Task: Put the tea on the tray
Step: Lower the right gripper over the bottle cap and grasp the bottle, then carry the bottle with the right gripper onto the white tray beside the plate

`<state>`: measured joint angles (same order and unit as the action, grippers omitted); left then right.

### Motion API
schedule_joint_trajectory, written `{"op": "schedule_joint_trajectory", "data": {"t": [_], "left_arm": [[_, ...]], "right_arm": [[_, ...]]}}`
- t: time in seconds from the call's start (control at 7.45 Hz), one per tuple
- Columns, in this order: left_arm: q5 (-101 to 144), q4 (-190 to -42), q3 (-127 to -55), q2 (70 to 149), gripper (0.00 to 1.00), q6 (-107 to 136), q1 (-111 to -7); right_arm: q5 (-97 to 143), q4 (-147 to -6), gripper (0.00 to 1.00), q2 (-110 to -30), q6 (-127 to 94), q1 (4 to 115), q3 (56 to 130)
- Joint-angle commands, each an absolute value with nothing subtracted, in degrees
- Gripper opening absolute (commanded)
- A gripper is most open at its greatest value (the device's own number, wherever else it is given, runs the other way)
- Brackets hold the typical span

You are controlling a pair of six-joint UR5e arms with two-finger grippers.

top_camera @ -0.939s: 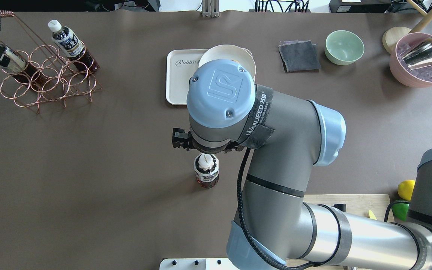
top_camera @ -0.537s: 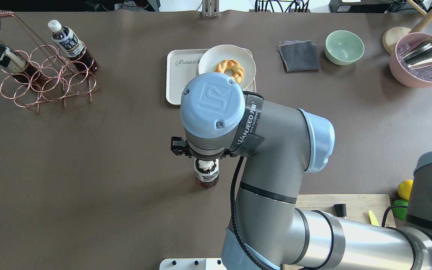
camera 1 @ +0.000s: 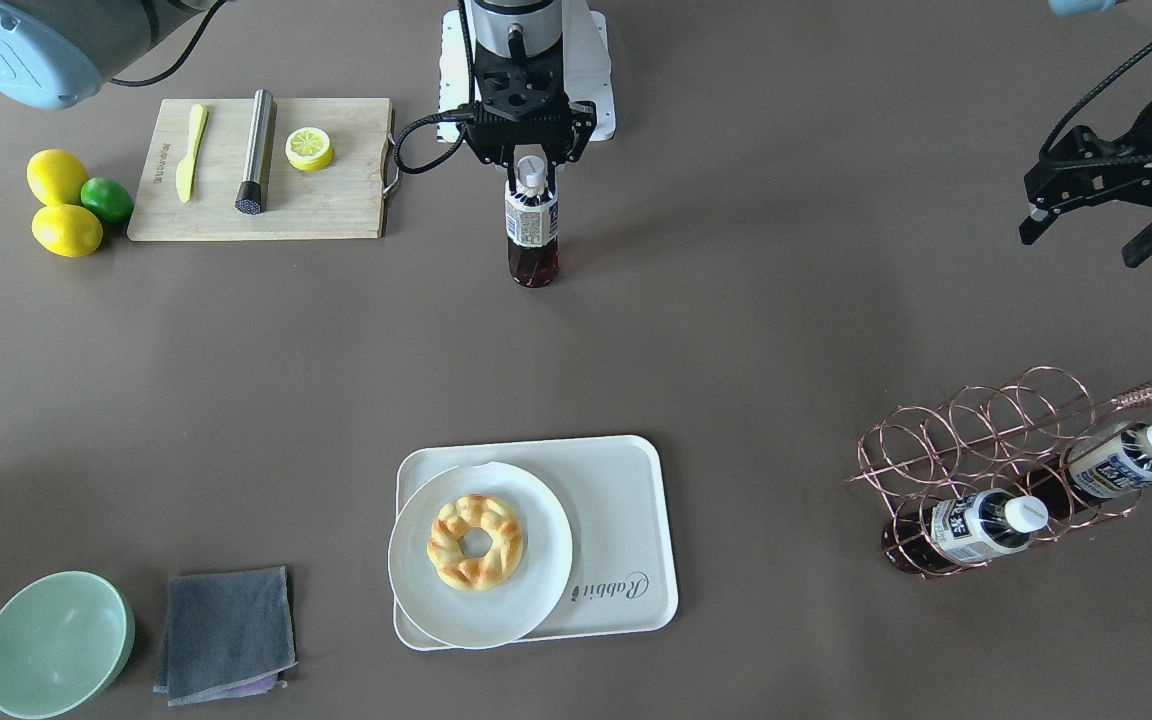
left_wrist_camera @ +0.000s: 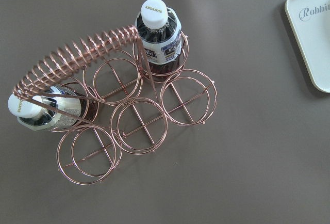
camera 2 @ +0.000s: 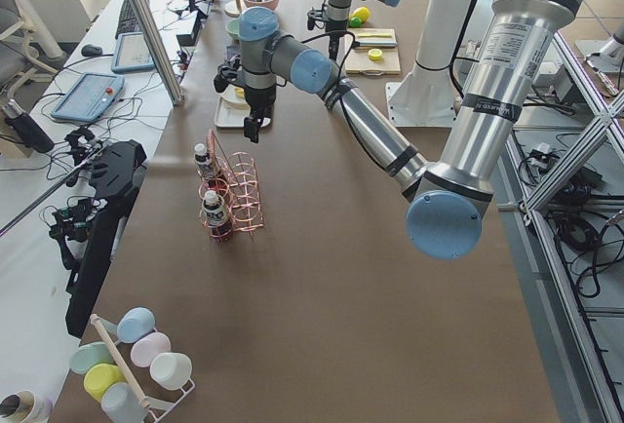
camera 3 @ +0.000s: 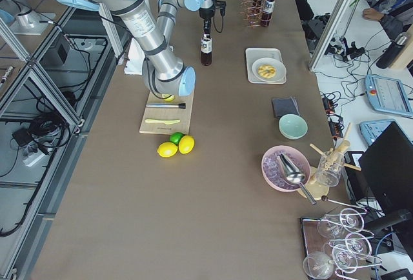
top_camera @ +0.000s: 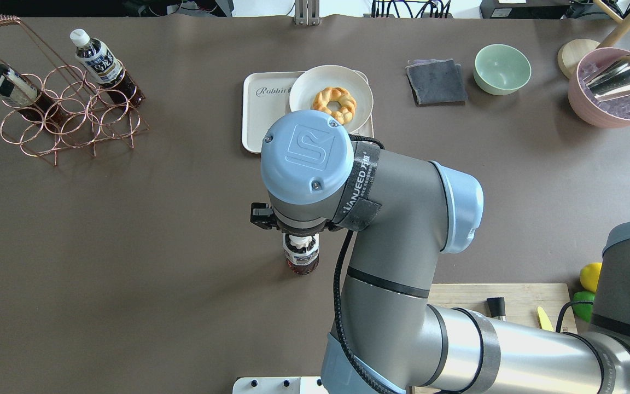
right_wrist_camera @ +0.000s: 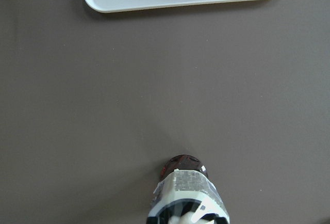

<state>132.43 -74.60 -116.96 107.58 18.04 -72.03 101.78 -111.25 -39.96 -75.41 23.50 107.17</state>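
A tea bottle [camera 1: 532, 225] stands upright on the bare table near my base; it also shows in the overhead view [top_camera: 301, 256] and the right wrist view [right_wrist_camera: 188, 195]. My right gripper [camera 1: 532, 165] is directly over it, its fingers open on either side of the white cap. The off-white tray [camera 1: 626, 500] lies farther out, apart from the bottle, also seen in the overhead view [top_camera: 260, 109]. My left gripper [camera 1: 1086, 235] hangs open and empty above the copper rack [camera 1: 1016, 470], which holds two more tea bottles.
A round white plate [camera 1: 481, 555] with a doughnut covers part of the tray. A wooden cutting board [camera 1: 266, 200] with a knife, a metal rod and a lemon slice lies beside the bottle. A green bowl [camera 1: 56, 645] and a grey cloth [camera 1: 226, 630] lie beyond.
My right arm has moved back toward my base, uncovering the plate and doughnut. The gripper now covers the bottle's cap in the overhead view. The bottle has not moved.
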Motion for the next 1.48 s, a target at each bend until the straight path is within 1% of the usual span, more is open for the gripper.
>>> {"op": "schedule_joint_trajectory", "data": {"t": [0.0,0.13,0.27,0.4,0.54,0.67,0.94,1.21,1.34], "left_arm": [[133.15,-74.62,-116.72,107.67,0.97,18.19,-71.98],[133.15,-74.62,-116.72,107.67,0.97,18.28,-72.07],[133.15,-74.62,-116.72,107.67,0.97,18.37,-72.07],[133.15,-74.62,-116.81,107.58,0.97,18.37,-72.07],[133.15,-74.62,-116.72,107.58,0.97,18.37,-72.07],[133.15,-74.62,-116.81,107.58,0.97,18.46,-72.07],[133.15,-74.62,-116.72,107.58,0.97,18.37,-72.07],[133.24,-74.62,-116.81,107.49,0.97,18.28,-72.59],[133.16,-74.53,-117.68,107.49,0.97,18.19,-73.90]], "right_arm": [[101.78,-111.27,0.55,-39.99,-75.41,23.47,107.14],[101.78,-111.36,0.57,-40.08,-75.41,23.29,107.05],[101.78,-111.27,0.56,-39.99,-75.41,23.12,106.96],[101.78,-111.36,0.44,-39.90,-75.41,22.94,106.96],[101.78,-111.36,0.21,-39.90,-75.41,22.85,106.88],[101.78,-111.36,0.00,-39.90,-75.32,22.94,106.88],[101.95,-111.53,0.00,-38.59,-73.83,24.16,106.88],[102.48,-111.45,0.00,-37.88,-69.81,28.54,106.27],[103.35,-111.10,0.00,-35.88,-68.13,31.09,103.56]]}}
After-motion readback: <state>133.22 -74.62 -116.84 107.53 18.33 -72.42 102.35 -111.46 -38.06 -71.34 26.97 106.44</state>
